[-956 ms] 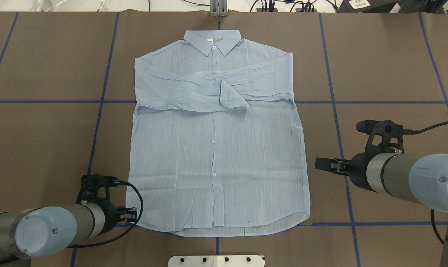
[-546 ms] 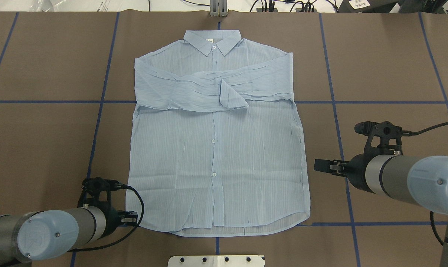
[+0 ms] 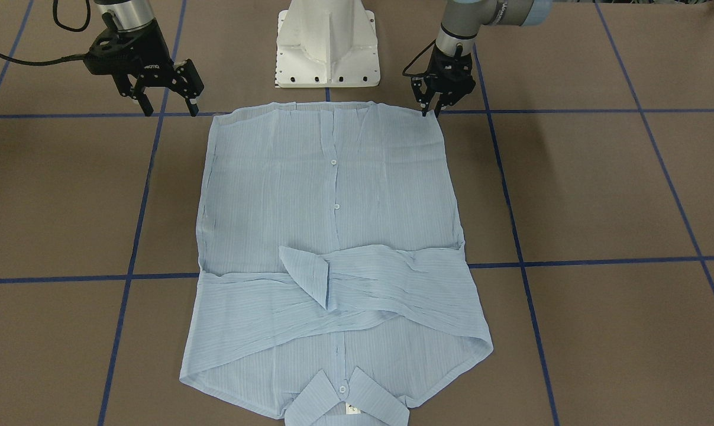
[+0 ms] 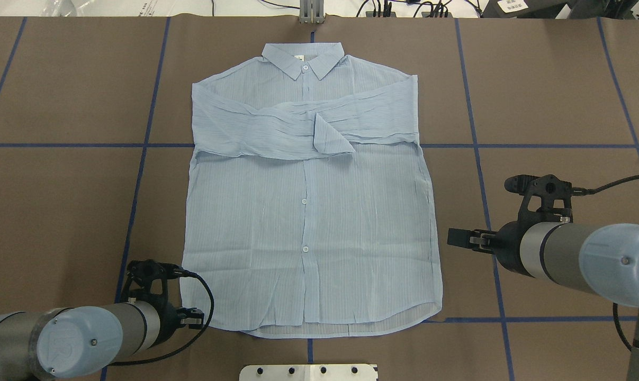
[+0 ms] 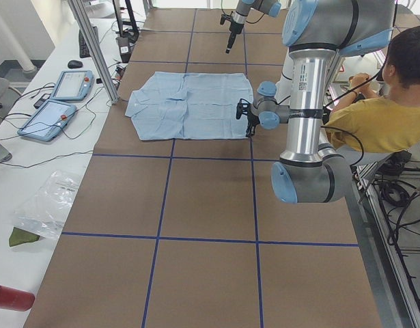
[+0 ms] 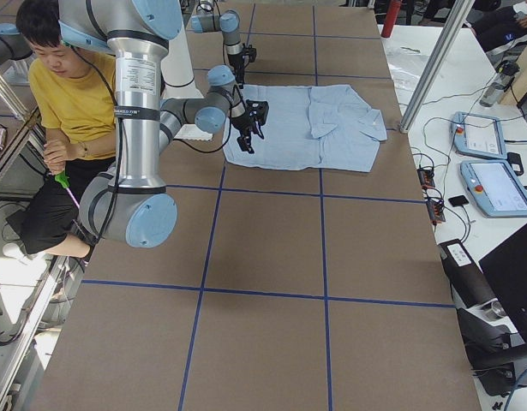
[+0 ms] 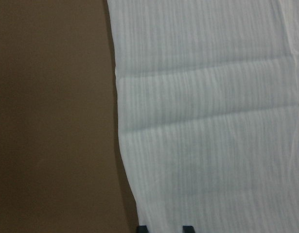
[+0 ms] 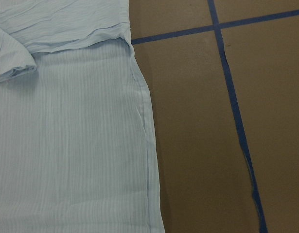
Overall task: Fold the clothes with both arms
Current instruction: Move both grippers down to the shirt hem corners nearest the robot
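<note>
The light blue striped shirt (image 4: pixel 308 211) lies flat and buttoned on the brown table, collar at the far side. Both sleeves are folded across its chest (image 3: pixel 345 284). My left gripper (image 4: pixel 195 317) sits low at the hem's left corner (image 3: pixel 432 110) and is narrowly open. Its fingertips (image 7: pixel 142 228) show at the cloth's edge (image 7: pixel 125 160) in the left wrist view. My right gripper (image 3: pixel 171 111) is wide open and empty. It hovers over bare table just off the shirt's right side (image 4: pixel 457 238). The right wrist view shows that side seam (image 8: pixel 147 145).
Blue tape lines (image 4: pixel 473 145) grid the table. The white pedestal base (image 3: pixel 328 41) stands just behind the hem. A person in a yellow top (image 5: pixel 387 116) sits beside the robot. Two teach pendants (image 5: pixel 59 99) lie on the bench beyond the collar end.
My left gripper has moved nearer the robot and slightly right, reaching the hem's corner. The right arm has drifted a little toward the robot. The shirt has not moved.
</note>
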